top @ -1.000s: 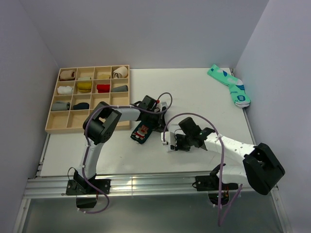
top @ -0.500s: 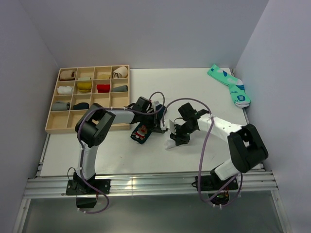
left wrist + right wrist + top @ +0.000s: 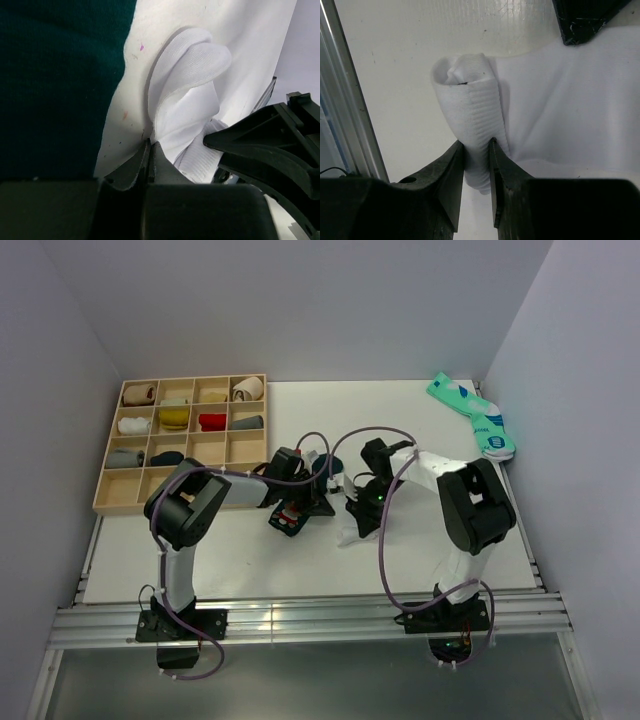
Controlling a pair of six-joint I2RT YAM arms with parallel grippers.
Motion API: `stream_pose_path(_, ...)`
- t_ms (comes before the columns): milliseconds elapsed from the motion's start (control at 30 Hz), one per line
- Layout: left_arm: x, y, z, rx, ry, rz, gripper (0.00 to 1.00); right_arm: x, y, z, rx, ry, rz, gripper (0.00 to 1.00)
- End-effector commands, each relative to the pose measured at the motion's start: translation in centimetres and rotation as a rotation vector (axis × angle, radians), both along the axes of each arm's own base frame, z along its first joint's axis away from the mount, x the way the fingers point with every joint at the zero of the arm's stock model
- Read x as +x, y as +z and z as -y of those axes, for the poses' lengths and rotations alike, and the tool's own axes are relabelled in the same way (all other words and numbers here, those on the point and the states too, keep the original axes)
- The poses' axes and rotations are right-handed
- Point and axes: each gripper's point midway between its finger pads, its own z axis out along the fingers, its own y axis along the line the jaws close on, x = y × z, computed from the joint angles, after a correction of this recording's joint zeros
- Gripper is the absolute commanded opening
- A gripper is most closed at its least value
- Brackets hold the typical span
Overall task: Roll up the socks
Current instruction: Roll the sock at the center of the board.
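Two claws work one sock. The right claw is clamped on the rolled end of the white sock. The left claw, jaws pressed together, pinches its bunched flat part, beside the dark green sock on the table. Rolling looks partway done; next, I'd say, turn the roll onward without slackening.

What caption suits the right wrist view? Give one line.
Right arm's fingers pinch the rolled end of the white sock on the white table.
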Motion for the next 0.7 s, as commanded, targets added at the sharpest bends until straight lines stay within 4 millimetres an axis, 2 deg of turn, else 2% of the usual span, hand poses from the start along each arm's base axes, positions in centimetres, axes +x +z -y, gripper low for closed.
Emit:
stream_pose_path(0,1.2,-1.5,-1.3,0.083,0.081,0.053,0.04,-0.7,-0.8,0.9,-0.073,-0.022,-0.081,0.13)
stream_pose_path(133,0.9,-0.8,-0.9,0.06,0.101,0.085,0.14,-0.4,-1.8,1.0,-0.098,-0.037,-0.093,0.13)
stream_pose_path(400,0.9,1.8,-0.6,-0.008,0.167,0.169,0.19,0.4,-2.3,0.8,-0.112,-0.066,-0.087,0.13)
stream_pose_path(433,0.8,1.6,-1.0,-0.002,0.183,0.178,0.2,0.5,-2.4,0.8,-0.112,-0.069,-0.088,0.13)
stream_pose_path(567,0.1,3.5,-1.0,-0.045,0.195,0.268,0.24,0.6,-2.4,0.7,-0.122,-0.078,-0.102,0.13)
stream_pose_path(667,-0.7,4.0,-0.8,-0.038,0.166,0.364,0.28,0.7,-2.4,0.7,-0.127,-0.082,-0.113,0.13)
